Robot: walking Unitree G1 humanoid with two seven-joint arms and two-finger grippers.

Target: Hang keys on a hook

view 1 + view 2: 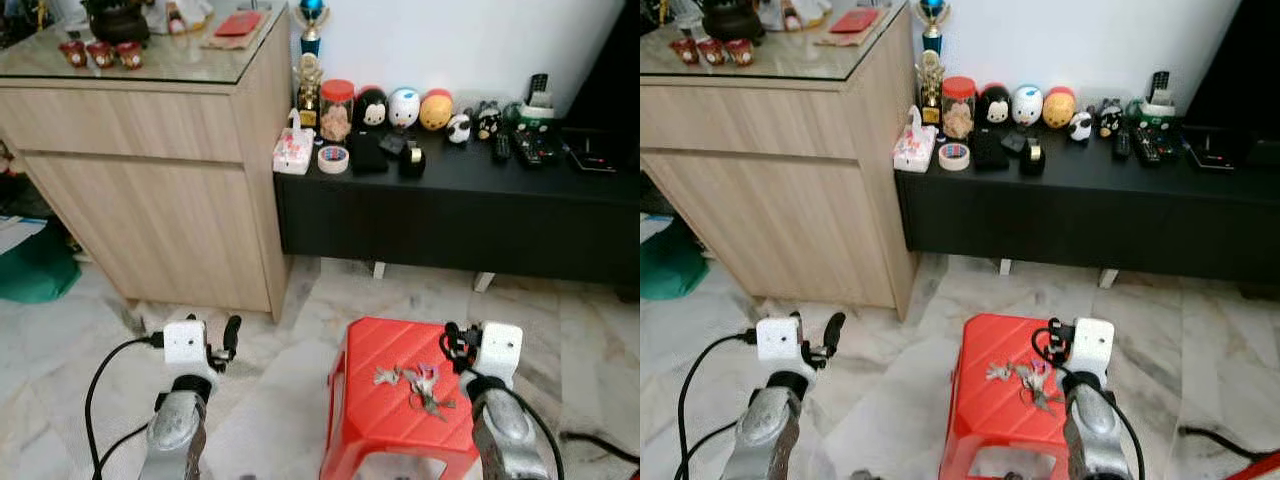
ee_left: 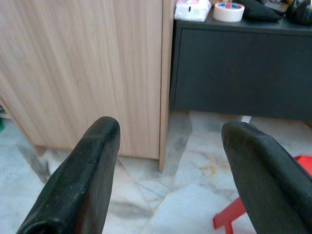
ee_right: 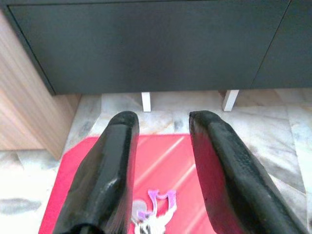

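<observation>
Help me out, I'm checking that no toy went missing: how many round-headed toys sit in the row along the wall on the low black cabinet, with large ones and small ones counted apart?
Large round toys: 3
Small round toys: 2
Total: 5

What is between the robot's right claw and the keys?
Nothing but bare red stool: the right wrist view shows the right gripper open just above the keys.
</observation>
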